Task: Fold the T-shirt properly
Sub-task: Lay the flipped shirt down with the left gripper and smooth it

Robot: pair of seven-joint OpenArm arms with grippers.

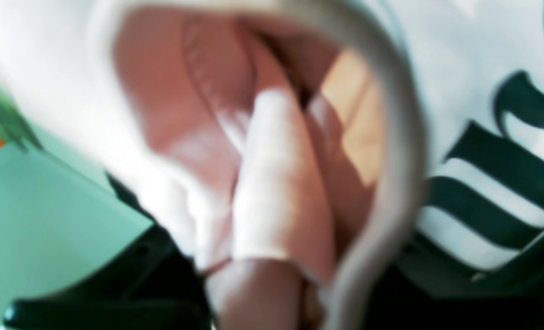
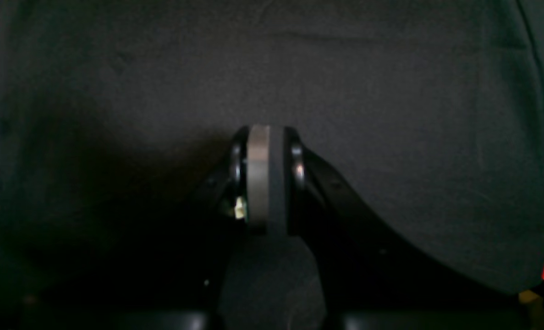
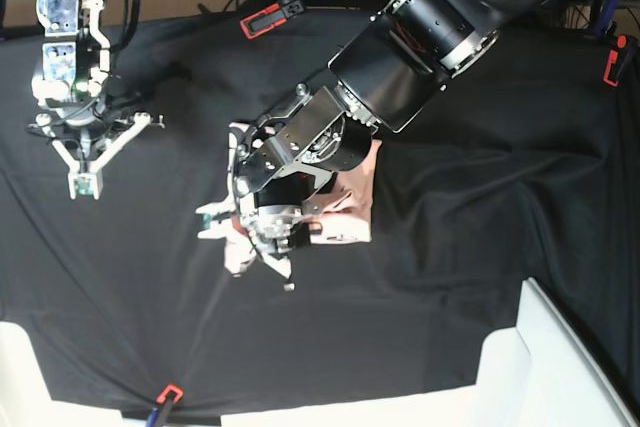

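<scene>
Lying bunched near the middle of the black cloth [image 3: 470, 247] that covers the bench, the pale pink T-shirt [image 3: 352, 209] sits mostly under the left arm, which reaches in from about two o'clock in the base view. The left gripper [image 3: 268, 239] is down on the shirt's nine-o'clock side, with pink fabric showing at three o'clock of it and a paler strip trailing toward seven o'clock. In the left wrist view the picture is blurred and very close: a pale ribbed band of the shirt [image 1: 391, 151] curves around a pink hollow of folded cloth, and black lettering [image 1: 496, 183] on the pale fabric fills the three-o'clock side. Fabric crowds the lens there, and whether the left fingers are pinching it or merely resting against it cannot be told. The right gripper [image 3: 85, 162] is well apart from the shirt, at about ten o'clock of the bench in the base view, hanging over bare black cloth. The right wrist view shows its fingers [image 2: 259, 176] pressed together with nothing between them, the dark cloth spread beyond, and only a thin sliver of pink shirt at the nine-o'clock edge. A red clamp [image 3: 268, 19] grips the cloth edge at twelve o'clock, another [image 3: 612, 65] at two o'clock, and a third [image 3: 166, 396] at seven o'clock.
</scene>
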